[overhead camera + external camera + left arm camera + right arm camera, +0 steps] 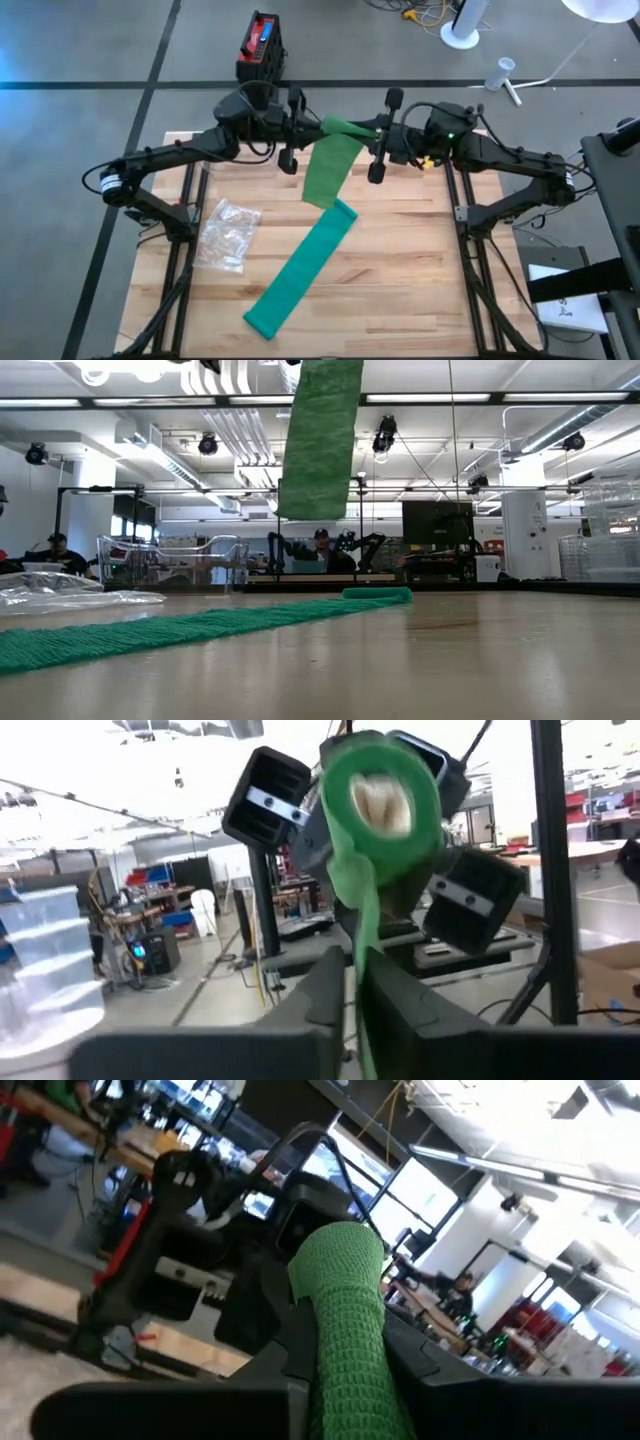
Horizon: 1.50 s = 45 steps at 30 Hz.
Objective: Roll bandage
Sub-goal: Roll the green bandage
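Note:
A long green bandage lies as a flat strip (300, 265) on the wooden table, and a separate, darker green one has its rolled-up end (348, 126) held high over the table's far middle. My right gripper (375, 132) is shut on the roll, which shows end-on in the left wrist view (380, 800). My left gripper (305, 128) faces it from the left and is shut on the strip just below the roll. In the low view the hanging strip (320, 440) drops from above and the flat bandage (200, 625) lies on the table. My left gripper pinches the hanging strip (365, 1005) between its two fingers just below the roll, coming level from the table's left. The strip runs up from the fingers to the roll, clear of the table. My right gripper holds the rolled end (345, 1315) between its two fingers, coming level from the table's right. The roll lies along the fingers and sticks out past their tips. It is lifted clear, and the unrolled strip hangs below it, ending above the table.
A clear plastic bag (228, 235) lies on the table's left part, left of the flat strip. A red and black box (262, 45) stands on the floor beyond the far edge. People sit in the room behind the table.

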Tool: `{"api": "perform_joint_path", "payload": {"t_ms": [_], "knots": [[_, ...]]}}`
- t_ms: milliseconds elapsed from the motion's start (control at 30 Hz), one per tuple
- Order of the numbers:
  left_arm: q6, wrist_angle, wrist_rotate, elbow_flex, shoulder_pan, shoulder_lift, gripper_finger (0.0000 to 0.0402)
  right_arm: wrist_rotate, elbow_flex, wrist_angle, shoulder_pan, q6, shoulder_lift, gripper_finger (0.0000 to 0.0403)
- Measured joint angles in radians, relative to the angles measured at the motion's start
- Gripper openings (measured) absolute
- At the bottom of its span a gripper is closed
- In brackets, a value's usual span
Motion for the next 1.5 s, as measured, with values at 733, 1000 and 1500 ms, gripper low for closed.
{"api": "perform_joint_path", "payload": {"t_ms": [733, 1000, 1500], "knots": [[0.078, 0.017, -0.314, -0.285, -0.008, -0.003, 0.0000, 0.004, 0.138, -0.114, -0.006, 0.554, -0.059, 0.0048], [0.086, 0.029, -0.351, -0.308, -0.021, -0.010, 0.0000, 0.074, 0.176, -0.208, -0.007, 0.515, -0.066, 0.0048], [0.347, -0.068, -0.414, -0.261, -0.076, -0.107, 0.0067, 0.099, -0.004, 0.070, -0.015, 0.052, 0.000, 0.0045]]}}
